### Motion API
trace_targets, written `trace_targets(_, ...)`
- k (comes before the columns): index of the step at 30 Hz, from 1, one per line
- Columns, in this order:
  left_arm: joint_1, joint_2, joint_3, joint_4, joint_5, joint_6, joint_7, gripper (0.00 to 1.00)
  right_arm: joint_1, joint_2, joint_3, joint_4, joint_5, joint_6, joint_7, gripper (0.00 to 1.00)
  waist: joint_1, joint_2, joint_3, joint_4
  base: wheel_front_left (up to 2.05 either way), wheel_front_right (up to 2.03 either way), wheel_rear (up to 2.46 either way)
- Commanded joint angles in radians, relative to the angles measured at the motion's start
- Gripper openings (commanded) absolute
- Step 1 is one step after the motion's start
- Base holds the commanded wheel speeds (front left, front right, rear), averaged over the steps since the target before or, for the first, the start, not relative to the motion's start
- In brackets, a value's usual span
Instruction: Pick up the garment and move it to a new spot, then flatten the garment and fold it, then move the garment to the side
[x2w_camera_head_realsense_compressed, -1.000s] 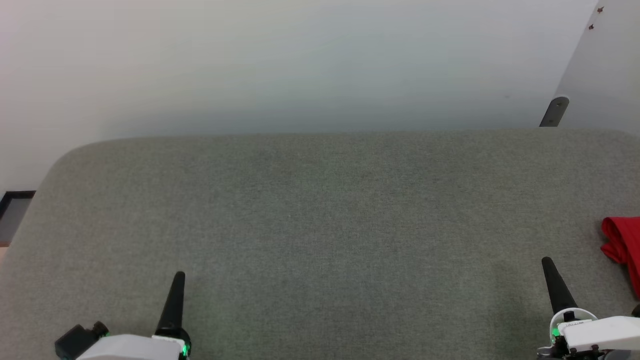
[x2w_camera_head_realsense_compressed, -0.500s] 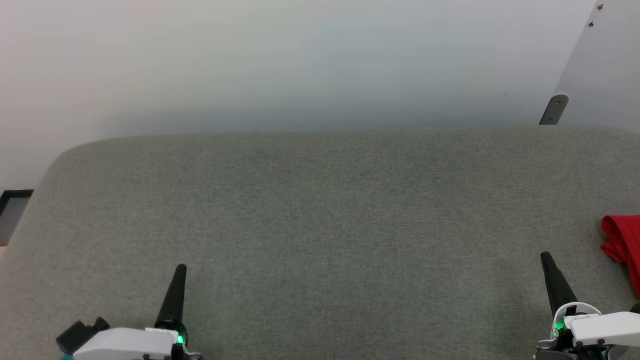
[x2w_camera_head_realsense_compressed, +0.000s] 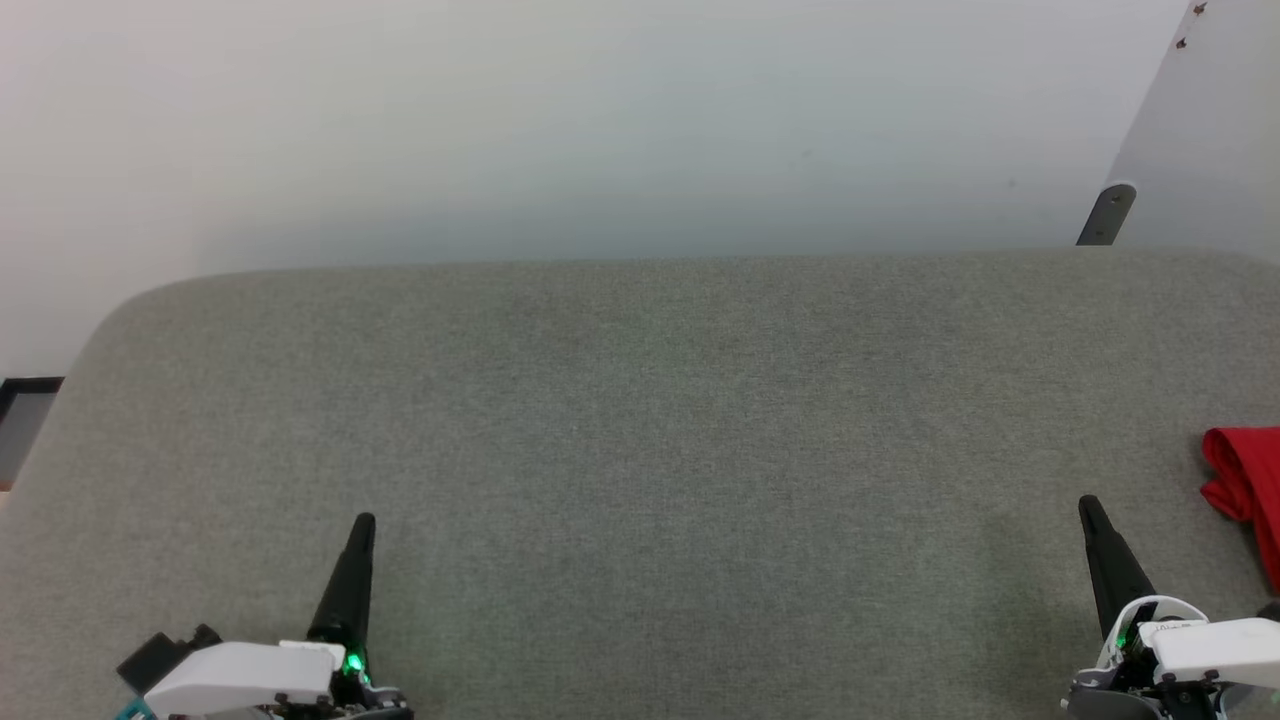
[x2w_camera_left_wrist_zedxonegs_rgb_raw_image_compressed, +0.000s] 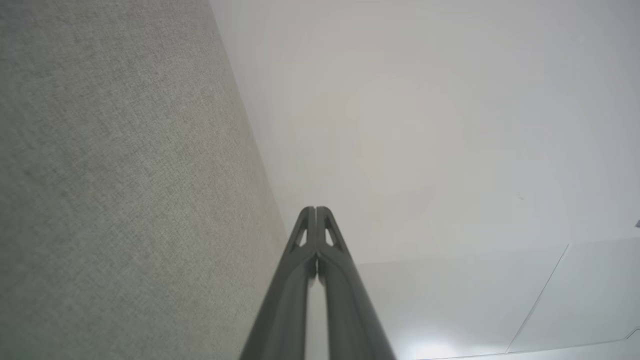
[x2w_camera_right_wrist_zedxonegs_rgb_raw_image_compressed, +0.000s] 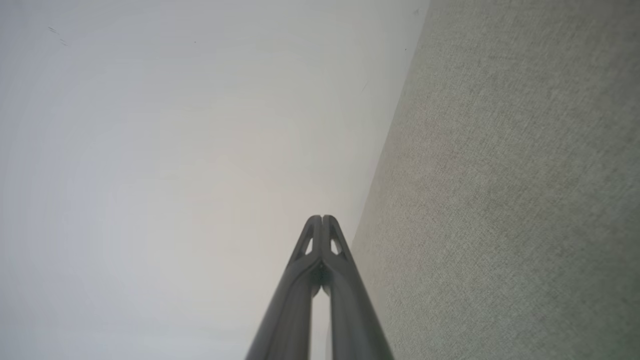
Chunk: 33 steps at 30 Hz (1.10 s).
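Note:
A red piece of the garment (x2w_camera_head_realsense_compressed: 1245, 490) lies at the far right edge of the head view, cut off by the frame, on the grey fabric-covered table (x2w_camera_head_realsense_compressed: 640, 420). My right gripper (x2w_camera_head_realsense_compressed: 1090, 508) is at the lower right, a little left of the garment and apart from it, fingers pressed together and holding nothing. At the lower left my left gripper (x2w_camera_head_realsense_compressed: 364, 527) is also shut and empty. The left wrist view shows my left gripper (x2w_camera_left_wrist_zedxonegs_rgb_raw_image_compressed: 316, 210) with its tips touching. In the right wrist view my right gripper (x2w_camera_right_wrist_zedxonegs_rgb_raw_image_compressed: 322, 218) has its tips closed too.
The table's far edge runs along a pale wall (x2w_camera_head_realsense_compressed: 600, 120), with a rounded corner at the left (x2w_camera_head_realsense_compressed: 130, 305). A grey bracket (x2w_camera_head_realsense_compressed: 1105, 215) stands at the back right. A dark object (x2w_camera_head_realsense_compressed: 20, 410) sits beyond the table's left edge.
Both grippers have crept slightly up the head view, and the whole picture has shifted a little, so the camera moved. The garment lies as before.

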Motion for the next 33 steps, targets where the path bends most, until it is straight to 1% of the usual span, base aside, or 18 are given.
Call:
trace_targets(1, -0.018, -0.001, 0.005, 0.0, -0.023, -0.003, 0.006, 0.0, -0.015, 0.003, -0.007, 0.0, 0.022, 0.0, 0.008, 0.0, -0.0001, 0.0, 0.001, 0.0, 0.0, 0.0, 0.0)
trace_targets(21, -0.046, -0.008, 0.015, 0.017, -0.143, -0.003, 0.044, 0.0, -0.031, 0.015, -0.018, 0.01, 0.135, 0.0, 0.035, 0.0, -0.0001, 0.0, 0.008, -0.004, 0.0, 0.0, 0.0)
trace_targets(33, -0.046, -0.01, 0.018, 0.017, -0.138, -0.003, 0.045, 0.0, -0.025, 0.015, -0.017, 0.01, 0.134, 0.0, 0.036, 0.0, -0.0001, 0.0, 0.008, -0.004, 0.0, 0.0, 0.0)
